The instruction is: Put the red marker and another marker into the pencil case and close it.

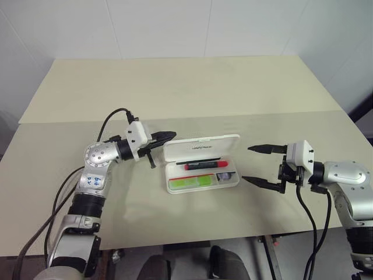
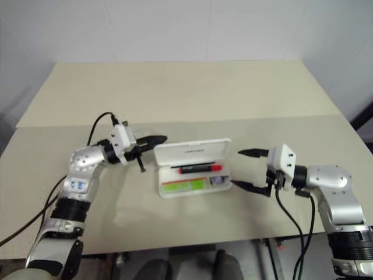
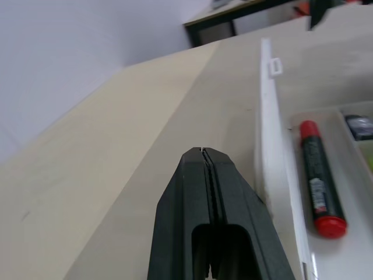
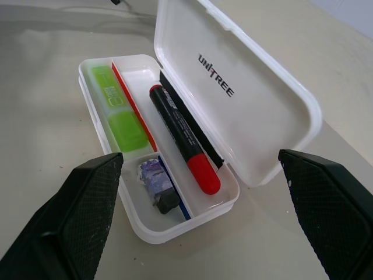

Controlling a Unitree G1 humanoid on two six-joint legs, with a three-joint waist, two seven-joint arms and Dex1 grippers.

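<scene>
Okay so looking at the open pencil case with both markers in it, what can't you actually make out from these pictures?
- The small dark object beside the green marker: head views, too small to identify.
- Print on the red marker: too small to read.
- Pencil case hinge: head views, hidden behind the raised lid.
- Case interior: left wrist view, cut off by the picture's edge.
- Whether the shut left gripper touches the lid: head views, too small to tell.
</scene>
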